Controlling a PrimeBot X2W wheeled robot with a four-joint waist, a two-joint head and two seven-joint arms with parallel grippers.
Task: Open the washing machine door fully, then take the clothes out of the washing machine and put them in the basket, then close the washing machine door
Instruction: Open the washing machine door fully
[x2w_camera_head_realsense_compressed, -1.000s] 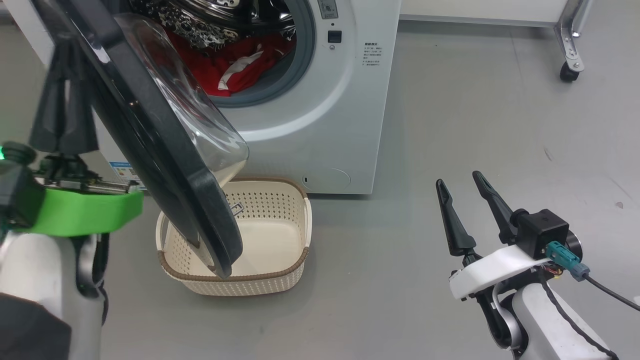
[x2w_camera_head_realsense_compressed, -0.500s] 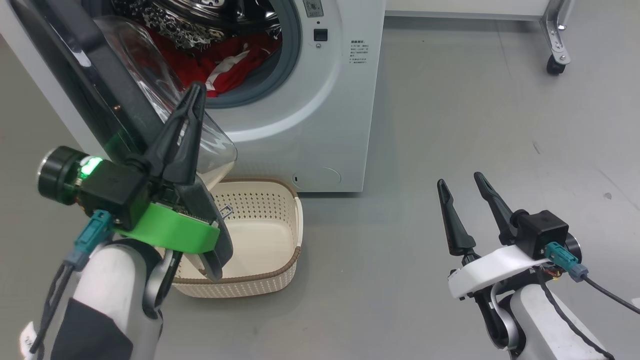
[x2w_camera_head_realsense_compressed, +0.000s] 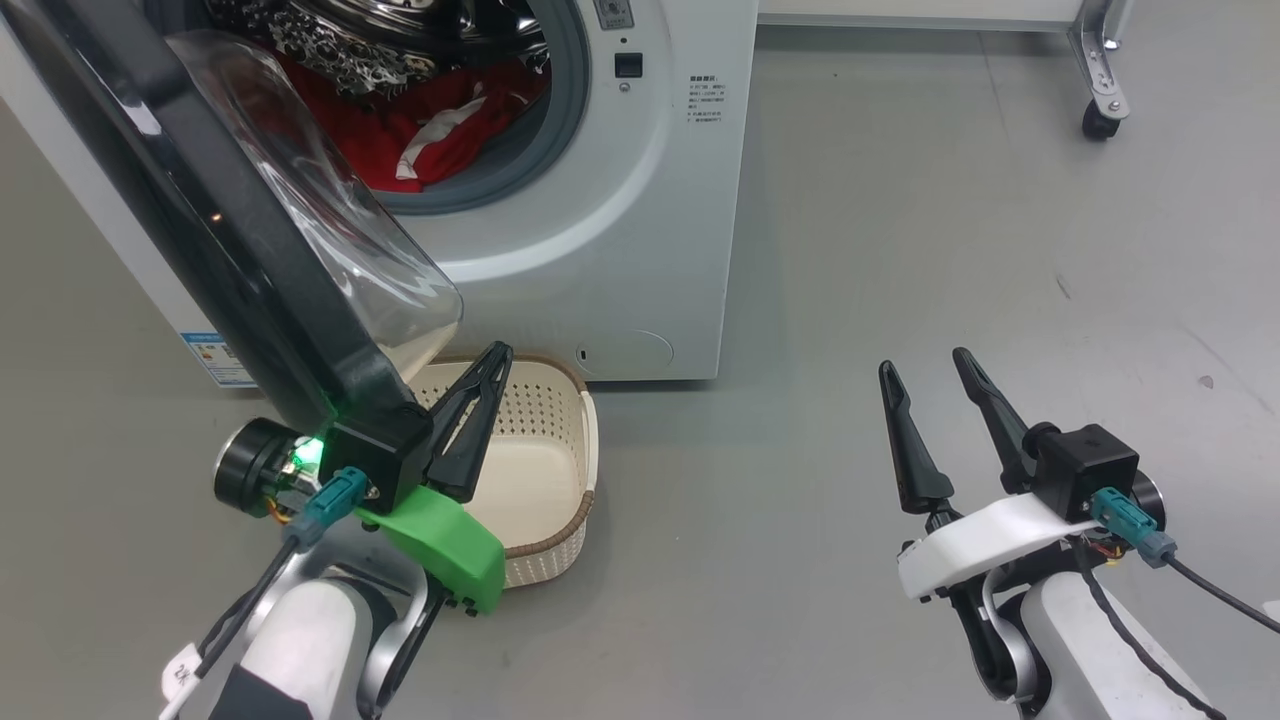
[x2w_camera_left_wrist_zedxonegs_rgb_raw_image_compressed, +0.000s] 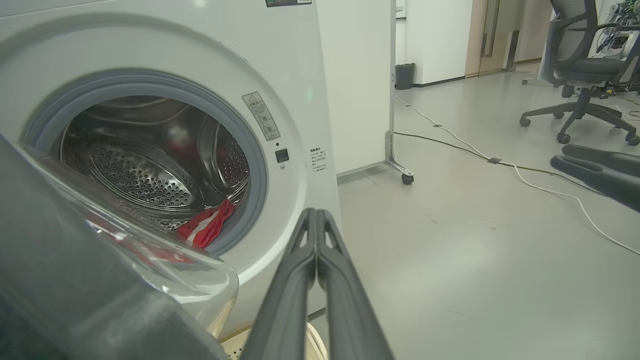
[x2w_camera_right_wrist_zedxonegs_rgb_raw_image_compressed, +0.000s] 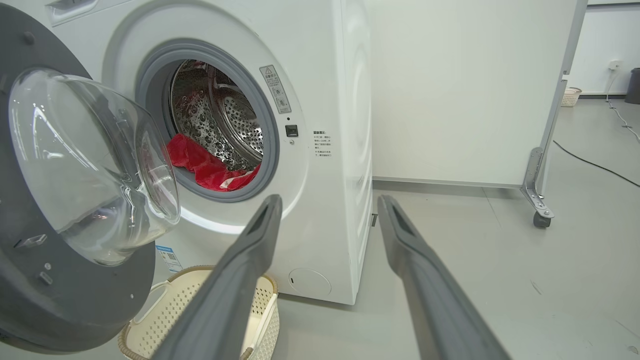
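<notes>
Head view: the left gripper (x2w_camera_head_realsense_compressed: 497, 355) has come right down. A second ago it was up behind the washing machine door (x2w_camera_head_realsense_compressed: 260, 300); now it sits low in front of the washing machine (x2w_camera_head_realsense_compressed: 640, 230), by the door's bottom edge, fingers pinched together on nothing. The camera has drifted too, so the machine's shift isn't real movement. The door stands swung out, its lower edge hanging over the basket (x2w_camera_head_realsense_compressed: 545, 420) at the machine's foot. The clothes (x2w_camera_head_realsense_compressed: 440, 120) are untouched, red in the drum. The right gripper (x2w_camera_head_realsense_compressed: 922, 362) waits well off the machine's right side, spread wide and empty.

Left wrist view: the closed fingers point past the machine's front, with a red fold lying at the porthole lip.

Right wrist view: parted fingers frame the machine's corner, with the door's glass bowl facing us.

My read: the opening push looks finished and the left arm is backing off. Reaching into the drum comes next, though the door overhanging the basket could crowd the drop.
</notes>
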